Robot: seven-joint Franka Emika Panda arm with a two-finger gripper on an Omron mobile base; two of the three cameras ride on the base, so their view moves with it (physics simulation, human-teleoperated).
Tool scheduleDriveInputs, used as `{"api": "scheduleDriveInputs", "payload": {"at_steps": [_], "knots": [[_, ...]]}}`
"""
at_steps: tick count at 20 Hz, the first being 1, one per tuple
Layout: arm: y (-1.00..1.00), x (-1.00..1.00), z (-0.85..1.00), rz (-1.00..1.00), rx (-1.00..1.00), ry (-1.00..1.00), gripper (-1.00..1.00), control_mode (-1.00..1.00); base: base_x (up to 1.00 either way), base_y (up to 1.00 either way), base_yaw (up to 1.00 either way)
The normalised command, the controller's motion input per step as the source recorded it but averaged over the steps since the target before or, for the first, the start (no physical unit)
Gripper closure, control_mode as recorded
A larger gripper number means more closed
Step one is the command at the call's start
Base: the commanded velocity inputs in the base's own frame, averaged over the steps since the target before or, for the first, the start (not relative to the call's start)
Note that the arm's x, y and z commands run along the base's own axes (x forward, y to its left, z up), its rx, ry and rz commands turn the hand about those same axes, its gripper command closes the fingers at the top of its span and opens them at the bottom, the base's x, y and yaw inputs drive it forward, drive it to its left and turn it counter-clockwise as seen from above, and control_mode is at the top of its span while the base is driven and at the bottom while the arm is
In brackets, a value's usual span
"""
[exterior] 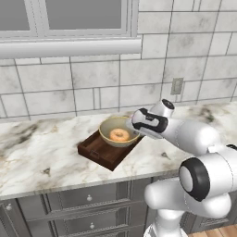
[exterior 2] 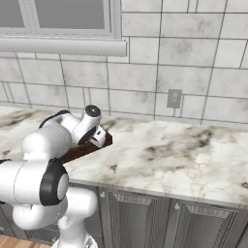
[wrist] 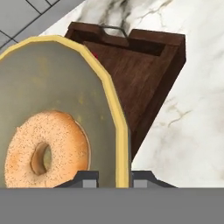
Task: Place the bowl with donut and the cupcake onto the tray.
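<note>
Bowl point(exterior: 118, 131) rim-gripped, level, over tray point(exterior: 99, 151)

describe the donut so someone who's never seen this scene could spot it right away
On the marble counter below the window lies a dark wooden tray. Over its far end, the pincer grips an olive-tan bowl by the rim. The donut is the orange ring inside it.

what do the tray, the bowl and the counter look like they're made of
Tray: dark brown wood, matte, with visible grain streaks. Bowl: probably glazed ceramic, smooth olive-tan with a yellowish rim, though plastic is possible. Counter: polished marble or a marble-look stone, white with grey-brown veining.
</note>
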Motion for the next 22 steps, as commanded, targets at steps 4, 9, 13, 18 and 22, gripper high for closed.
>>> {"api": "scheduleDriveInputs", "payload": {"at_steps": [4, 9, 13, 18, 22], "knots": [[0.43, 0.06, -0.03, 0.0, 0.04, 0.0, 1.0, -1.0, 0.0, 0.0, 0.0], [0.32, -0.06, -0.01, 0.0, 0.04, 0.0, 1.0, -1.0, 0.0, 0.0, 0.0], [0.09, -0.12, -0.12, 0.0, 0.0, 0.01, 1.0, -1.0, 0.0, 0.0, 0.0], [0.0, -0.05, -0.17, 0.0, -0.02, 0.04, 1.0, -1.0, 0.0, 0.0, 0.0], [0.07, 0.0, -0.17, 0.0, 0.0, 0.05, -1.0, -1.0, 0.0, 0.0, 0.0]]}}
